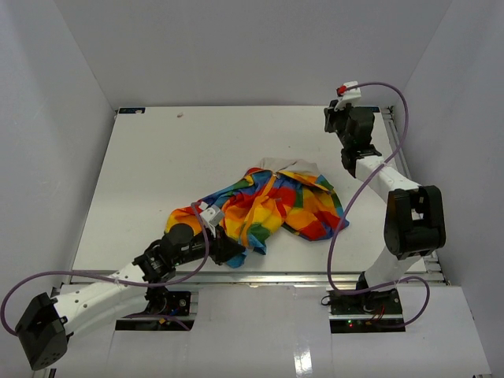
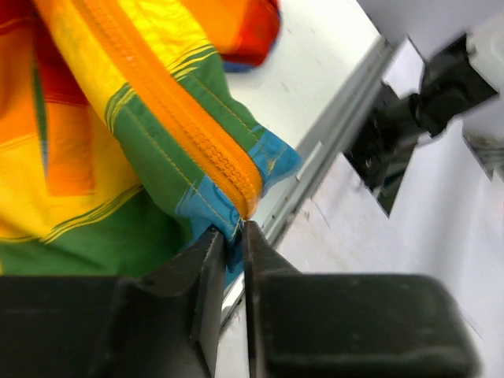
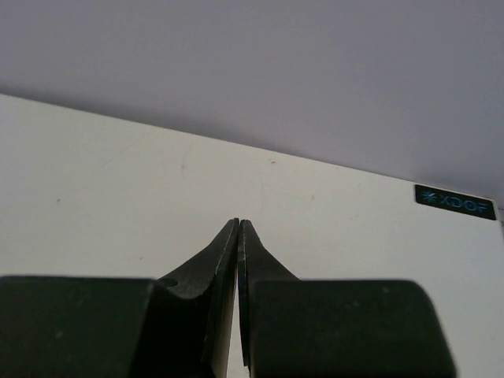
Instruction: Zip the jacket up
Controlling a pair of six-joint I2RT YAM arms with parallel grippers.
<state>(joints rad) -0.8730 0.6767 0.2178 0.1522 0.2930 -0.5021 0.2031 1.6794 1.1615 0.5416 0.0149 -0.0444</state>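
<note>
The rainbow jacket [image 1: 276, 205] lies crumpled in the middle of the white table, cream lining showing at its far edge. My left gripper [image 1: 236, 253] is at the jacket's near corner, shut on its blue-trimmed hem. In the left wrist view the orange zipper [image 2: 177, 110] runs down to the blue corner [image 2: 213, 209], which is pinched between the fingers at my left gripper [image 2: 234, 230]. My right gripper [image 1: 340, 120] is raised at the far right of the table, away from the jacket. In the right wrist view it [image 3: 238, 224] is shut and empty above bare table.
The table's near metal edge [image 2: 315, 169] runs just past the pinched corner. Grey walls enclose the table on three sides. A small dark label [image 3: 455, 202] sits on the far table edge.
</note>
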